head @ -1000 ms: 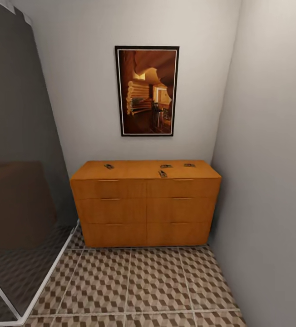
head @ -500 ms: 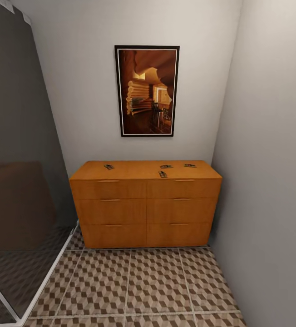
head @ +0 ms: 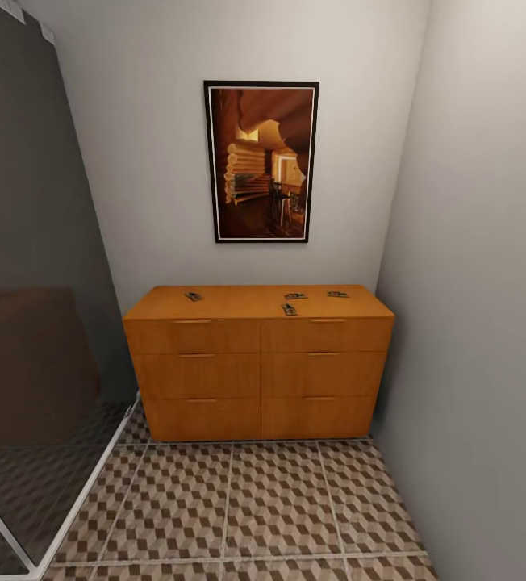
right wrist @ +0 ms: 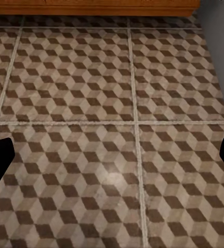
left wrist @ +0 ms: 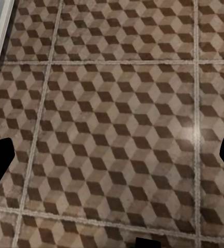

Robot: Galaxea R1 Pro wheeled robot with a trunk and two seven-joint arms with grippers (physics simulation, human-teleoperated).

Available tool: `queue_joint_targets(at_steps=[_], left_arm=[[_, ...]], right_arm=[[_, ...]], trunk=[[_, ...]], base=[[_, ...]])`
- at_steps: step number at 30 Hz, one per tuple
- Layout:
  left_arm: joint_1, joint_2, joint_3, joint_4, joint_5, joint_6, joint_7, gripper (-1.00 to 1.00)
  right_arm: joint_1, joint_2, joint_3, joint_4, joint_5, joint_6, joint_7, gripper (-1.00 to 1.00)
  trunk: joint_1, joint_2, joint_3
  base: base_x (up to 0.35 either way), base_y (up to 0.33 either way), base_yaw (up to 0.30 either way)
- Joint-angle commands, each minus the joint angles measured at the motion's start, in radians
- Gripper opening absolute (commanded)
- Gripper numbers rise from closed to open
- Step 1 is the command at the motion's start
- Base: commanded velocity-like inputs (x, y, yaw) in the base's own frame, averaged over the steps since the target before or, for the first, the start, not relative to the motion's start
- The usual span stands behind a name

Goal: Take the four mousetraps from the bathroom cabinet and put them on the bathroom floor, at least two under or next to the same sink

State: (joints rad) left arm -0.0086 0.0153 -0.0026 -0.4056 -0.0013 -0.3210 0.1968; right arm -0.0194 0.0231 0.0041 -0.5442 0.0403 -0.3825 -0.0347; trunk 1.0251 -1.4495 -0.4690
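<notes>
Orange-brown wooden cabinet [head: 259, 367] with slim bar handles, four small flat mousetraps [head: 289, 308] on top, cube-patterned tiled bathroom floor [head: 239, 508], both grippers' fingers spread wide, empty.

Four tiny flat brown mousetraps [head: 194, 296] [head: 295, 296] [head: 289, 309] [head: 337, 294] sit on one orange-brown wooden cabinet [head: 258, 363] at frame centre. That cabinet shows six drawers. One dark-framed picture [head: 261, 160] hangs above.

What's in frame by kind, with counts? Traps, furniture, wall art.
mousetraps: 4, all on the cabinet top, at and
cabinet: 1, with 6 drawers, all closed
framed picture: 1, on the wall above the cabinet
Total: 6 things
</notes>
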Motion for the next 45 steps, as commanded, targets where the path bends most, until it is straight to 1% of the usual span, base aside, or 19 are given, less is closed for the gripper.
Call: queue_joint_targets(at_steps=[1,24,27,29,31,32,33,34,35,36,37,38,40,41,42,43,44,45], left_arm=[[-0.001,0.0,0.0,0.001,0.0,-0.003,0.003,1.0],[-0.001,0.0,0.0,0.001,0.0,-0.004,0.003,1.0],[-0.001,0.0,0.0,0.001,0.0,-0.004,0.003,1.0],[-0.001,0.0,0.0,0.001,0.0,-0.004,0.003,1.0],[-0.001,0.0,0.0,0.001,0.0,-0.004,0.003,1.0],[-0.001,0.0,0.0,0.001,0.0,-0.004,0.003,1.0],[-0.001,0.0,0.0,0.001,0.0,-0.004,0.003,1.0],[-0.001,0.0,0.0,0.001,0.0,-0.004,0.003,1.0],[-0.001,0.0,0.0,0.001,0.0,-0.004,0.003,1.0],[-0.001,0.0,0.0,0.001,0.0,-0.004,0.003,1.0],[-0.001,0.0,0.0,0.001,0.0,-0.004,0.003,1.0],[-0.001,0.0,0.0,0.001,0.0,-0.004,0.003,1.0],[-0.001,0.0,0.0,0.001,0.0,-0.004,0.003,1.0],[-0.001,0.0,0.0,0.001,0.0,-0.003,0.003,1.0],[-0.001,0.0,0.0,0.001,0.0,-0.003,0.003,1.0],[-0.001,0.0,0.0,0.001,0.0,-0.003,0.003,1.0],[-0.001,0.0,0.0,0.001,0.0,-0.003,0.003,1.0],[-0.001,0.0,0.0,0.001,0.0,-0.003,0.003,1.0]], right_arm=[[-0.001,0.0,0.0,0.001,0.004,-0.003,-0.004,1.0],[-0.001,0.001,-0.001,0.001,0.005,-0.003,-0.004,1.0],[-0.001,0.0,-0.003,-0.017,0.006,0.002,-0.008,1.0],[-0.002,-0.007,-0.004,-0.05,0.007,0.013,-0.021,1.0],[-0.004,-0.014,-0.005,-0.109,0.007,0.052,-0.046,1.0],[-0.006,-0.018,-0.005,-0.167,0.006,0.114,-0.067,1.0],[-0.007,-0.019,-0.005,-0.199,0.006,0.149,-0.077,1.0],[-0.008,-0.021,-0.005,-0.267,0.006,0.227,-0.093,1.0],[-0.008,-0.022,-0.005,-0.303,0.006,0.266,-0.099,1.0],[-0.009,-0.024,-0.006,-0.372,0.006,0.34,-0.107,1.0],[-0.009,-0.025,-0.006,-0.404,0.006,0.373,-0.11,1.0],[-0.009,-0.027,-0.006,-0.467,0.006,0.428,-0.114,1.0],[-0.011,-0.029,-0.006,-0.524,0.006,0.47,-0.117,1.0],[-0.016,-0.031,-0.006,-0.576,0.006,0.505,-0.12,1.0],[-0.019,-0.032,-0.006,-0.6,0.006,0.522,-0.121,1.0],[-0.028,-0.034,-0.006,-0.646,0.006,0.558,-0.123,1.0],[-0.033,-0.034,-0.006,-0.668,0.006,0.579,-0.124,1.0],[-0.046,-0.036,-0.006,-0.715,0.006,0.63,-0.125,1.0]], trunk=[[0.0,-0.001,-0.001],[0.0,-0.001,-0.001],[0.0,-0.001,-0.001],[0.0,-0.001,-0.001],[0.0,-0.001,-0.001],[0.0,-0.001,-0.001],[0.0,-0.001,-0.001],[0.0,-0.001,-0.001],[0.0,-0.001,-0.001],[0.0,-0.001,-0.001],[0.0,-0.001,-0.001],[0.0,-0.001,-0.001],[0.0,-0.001,-0.001],[0.0,-0.001,-0.001],[0.0,-0.001,-0.001],[0.0,-0.001,-0.001],[0.0,-0.001,-0.001],[0.0,-0.001,-0.001]], base=[[0.0,0.0,0.0],[0.0,0.0,0.0],[0.0,0.0,0.0],[0.0,0.0,0.0],[0.0,0.0,0.0],[0.0,0.0,0.0],[0.0,0.0,0.0],[0.0,0.0,0.0],[0.0,0.0,0.0],[0.0,0.0,0.0],[0.0,0.0,0.0],[0.0,0.0,0.0],[0.0,0.0,0.0],[0.0,0.0,0.0],[0.0,0.0,0.0],[0.0,0.0,0.0],[0.0,0.0,0.0],[0.0,0.0,0.0]])
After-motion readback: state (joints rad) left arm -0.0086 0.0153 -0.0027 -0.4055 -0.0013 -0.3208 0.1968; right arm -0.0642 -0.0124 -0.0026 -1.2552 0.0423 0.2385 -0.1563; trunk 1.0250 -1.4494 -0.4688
